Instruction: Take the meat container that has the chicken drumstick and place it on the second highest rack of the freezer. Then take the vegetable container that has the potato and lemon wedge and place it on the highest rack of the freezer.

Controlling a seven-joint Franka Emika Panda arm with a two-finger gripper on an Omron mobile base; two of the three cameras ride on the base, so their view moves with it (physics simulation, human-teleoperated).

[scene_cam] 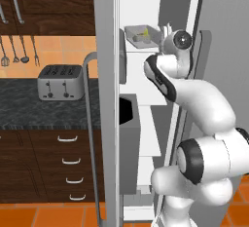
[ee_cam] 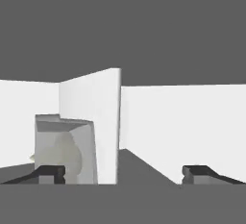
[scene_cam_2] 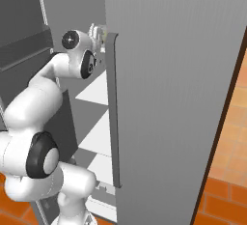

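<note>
The freezer (scene_cam: 108,123) stands open, and my arm reaches into its white interior (scene_cam: 141,2). The vegetable container (scene_cam: 141,34), a light-grey tray with a yellow lemon wedge (scene_cam: 144,31) and an olive potato (scene_cam: 140,38), rests on a high white rack (scene_cam: 138,49). My gripper (scene_cam: 164,30) is just right of the tray, open and holding nothing. In the hand view the fingertips (ee_cam: 48,172) stand wide apart and the tray (ee_cam: 67,151) sits off to the left of my gripper (ee_cam: 124,174). The meat container is hidden.
A silver toaster (scene_cam: 60,81) sits on the dark counter (scene_cam: 29,109) left of the freezer, above dark drawers (scene_cam: 70,167). The freezer's long bar handle (scene_cam: 90,133) and grey door (scene_cam_2: 169,98) flank the arm. Lower white shelves (scene_cam_2: 96,91) lie below.
</note>
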